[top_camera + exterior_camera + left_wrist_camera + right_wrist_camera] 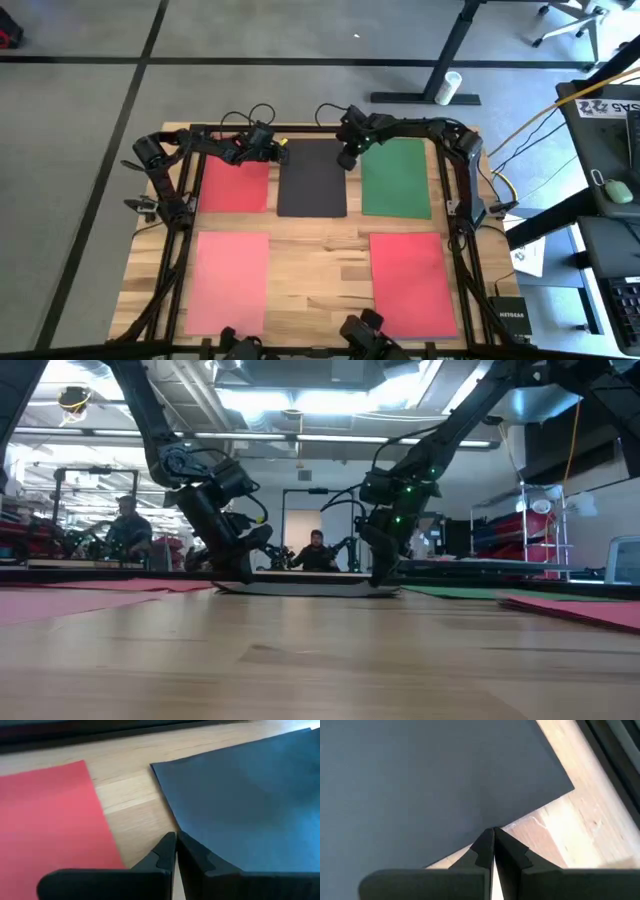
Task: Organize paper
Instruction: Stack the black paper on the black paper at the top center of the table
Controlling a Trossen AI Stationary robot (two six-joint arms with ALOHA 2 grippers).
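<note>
- Five sheets of paper are laid out on the bench (310, 270): a red sheet (236, 185), a black sheet (312, 180) and a green sheet (397, 178) in the far row, a pink sheet (230, 280) and a second red sheet (412, 283) in the near row.
- The left claw (272, 150) is set down at the black sheet's far left corner, with the right claw (347, 157) at its far right corner.
- In both wrist views the fingers are seen pressed together, tips at the sheet's edge; it cannot be told whether any paper is actually pinched between them.
- In the low view the black sheet appears bowed slightly off the bench between the two claws.
- Risk: if the corners are not truly caught, the sheet would be left behind on a lift.
- Risk: if the claws are drawn apart or moved unevenly, the thin sheet could be torn or creased.
- Risk: the neighbouring red and green sheets lie just beside it and could be dragged askew by a low sweep.
</note>
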